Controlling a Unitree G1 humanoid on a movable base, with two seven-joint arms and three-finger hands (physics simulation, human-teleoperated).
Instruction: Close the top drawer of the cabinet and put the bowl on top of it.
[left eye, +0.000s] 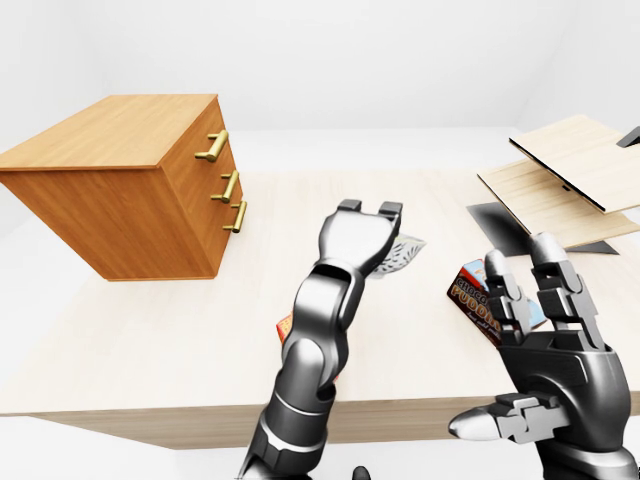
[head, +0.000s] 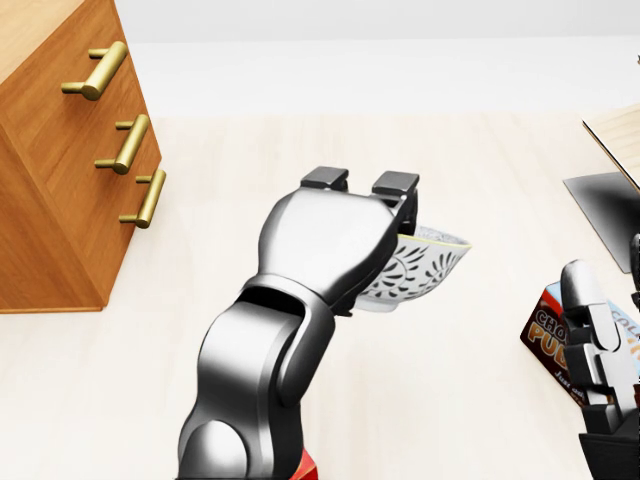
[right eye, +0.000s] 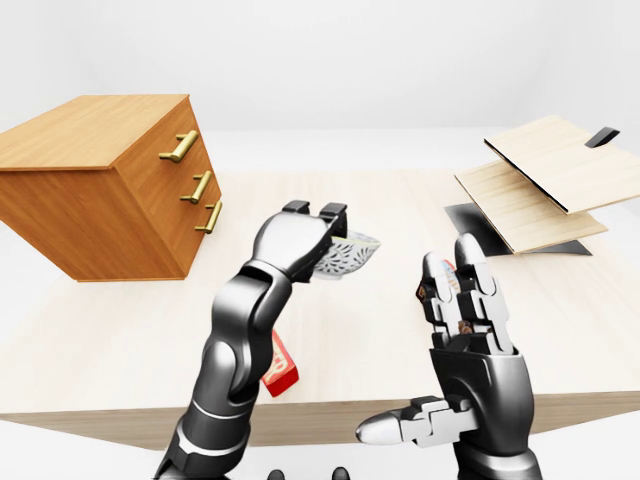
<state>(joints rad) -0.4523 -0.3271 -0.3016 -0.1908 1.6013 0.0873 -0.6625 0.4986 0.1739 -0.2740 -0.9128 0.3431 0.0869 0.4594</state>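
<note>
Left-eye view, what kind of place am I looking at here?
Probably a simulated tabletop workspace, not a real room: a pale wooden table holding a three-drawer cabinet, a patterned bowl and a pudding box, with blank white surroundings.

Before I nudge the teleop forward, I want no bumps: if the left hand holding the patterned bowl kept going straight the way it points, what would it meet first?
Probably nothing: the left hand with the white patterned bowl points up the view over bare pale wooden table; the orange-brown wooden cabinet stands off to its left, though depth is unclear.
</note>
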